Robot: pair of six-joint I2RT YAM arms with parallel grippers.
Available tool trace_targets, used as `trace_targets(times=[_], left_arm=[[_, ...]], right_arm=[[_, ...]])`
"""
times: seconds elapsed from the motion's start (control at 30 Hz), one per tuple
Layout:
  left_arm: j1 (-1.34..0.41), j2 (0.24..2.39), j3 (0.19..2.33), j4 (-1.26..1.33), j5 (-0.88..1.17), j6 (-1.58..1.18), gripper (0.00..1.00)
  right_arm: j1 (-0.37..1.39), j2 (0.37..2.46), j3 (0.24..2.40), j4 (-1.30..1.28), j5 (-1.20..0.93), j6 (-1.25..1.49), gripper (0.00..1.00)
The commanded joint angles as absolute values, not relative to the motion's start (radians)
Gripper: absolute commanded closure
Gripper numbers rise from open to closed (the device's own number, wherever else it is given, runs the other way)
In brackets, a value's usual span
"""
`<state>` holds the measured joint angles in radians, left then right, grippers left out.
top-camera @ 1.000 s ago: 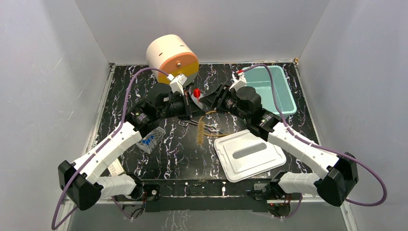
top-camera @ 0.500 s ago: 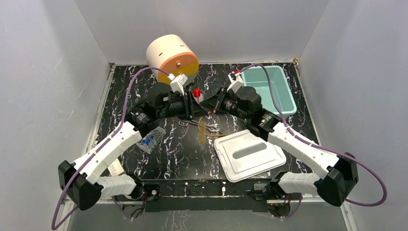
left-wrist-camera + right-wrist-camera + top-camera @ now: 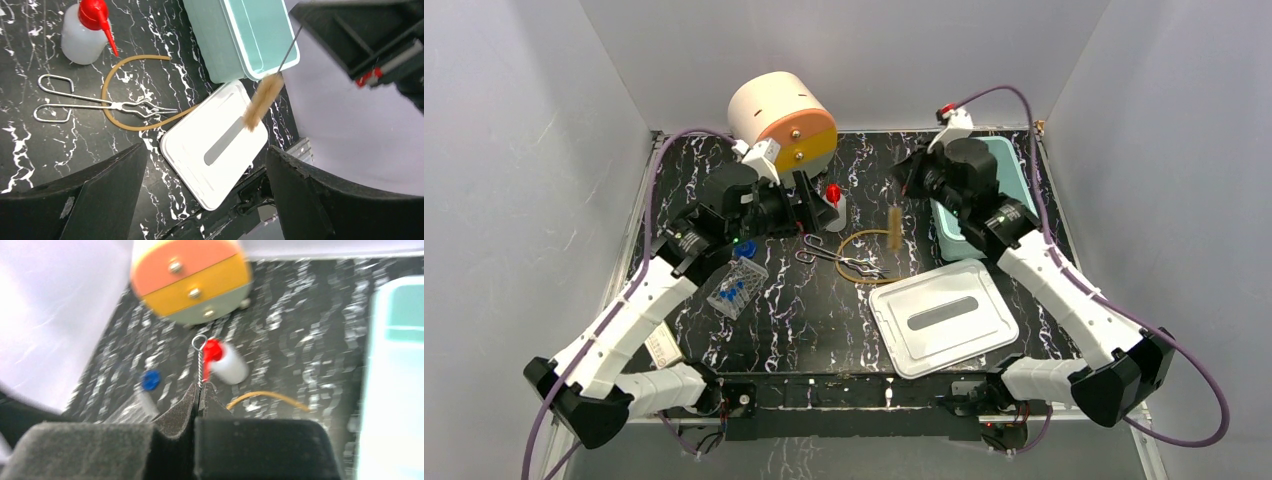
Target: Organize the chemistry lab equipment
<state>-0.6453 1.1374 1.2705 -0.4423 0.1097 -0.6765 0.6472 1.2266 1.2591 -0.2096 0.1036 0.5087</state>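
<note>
Brown-bristled tube brush (image 3: 260, 100) up off the black marbled table (image 3: 804, 320), pinched on its bare twisted-wire stem by the right gripper (image 3: 199, 387), jaws shut tight on the wire and on nothing else; gripped there, most likely, to keep the bristles free and uncrushed and to leave the soft end leading on the way down. Long axis steep, near upright but leaning: bristle head low and toward the middle of the table, small wire loop at the other end poking out past the fingertips, toward the cream-orange-yellow drawer drum (image 3: 192, 280) in the right wrist view. Hanging in the air just beside the open teal bin (image 3: 220, 55), touching neither the bin nor the white lid (image 3: 190, 165) lying flat nearer the arm bases; reads as a carry toward the bin, not yet a drop. Below and just to the left, tan tubing loop (image 3: 131, 58) flat on the table with the metal forceps (image 3: 95, 102) laid across it, tips pointing toward the lid. Beyond those, white squeeze bottle (image 3: 82, 35) with its red nozzle, close to the left gripper (image 3: 207, 150), which is spread wide and holds nothing, probably kept clear of the brush and ready for the next piece. Well apart on the left, clear tube rack (image 3: 737, 290) with blue-capped test tubes, tipped at an angle
</note>
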Motion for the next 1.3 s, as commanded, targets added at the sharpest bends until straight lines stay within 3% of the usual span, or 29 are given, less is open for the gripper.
trace_targets(times=[0.0, 0.27, 0.47, 0.77, 0.87, 1.03, 1.27], left_arm=[[-0.64, 1.078, 1.293, -0.523, 0.071, -0.67, 0.12], [-0.641, 1.027, 1.079, -0.39, 0.232, -0.814, 0.12], [-0.641, 1.062, 1.061, -0.367, 0.258, -0.811, 0.12], [-0.641, 1.085, 1.06, -0.378, 0.247, -0.774, 0.12], [-0.641, 1.089, 1.075, -0.404, 0.228, -0.76, 0.12], [-0.641, 1.083, 1.083, -0.428, 0.199, -0.752, 0.11], [-0.641, 1.095, 1.105, -0.468, 0.166, -0.73, 0.11]], right_arm=[[0.556, 1.242, 1.376, -0.274, 0.304, 0.239, 1.0], [0.309, 1.388, 1.463, -0.245, 0.331, 0.063, 1.0], [0.194, 1.554, 1.481, -0.258, 0.172, 0.054, 1.0], [0.165, 1.737, 1.479, -0.283, -0.067, 0.197, 1.0], [0.166, 1.771, 1.47, -0.29, -0.059, 0.227, 1.0], [0.165, 1.825, 1.454, -0.263, -0.029, 0.275, 0.92], [0.164, 1.911, 1.441, -0.233, -0.017, 0.295, 0.91]])
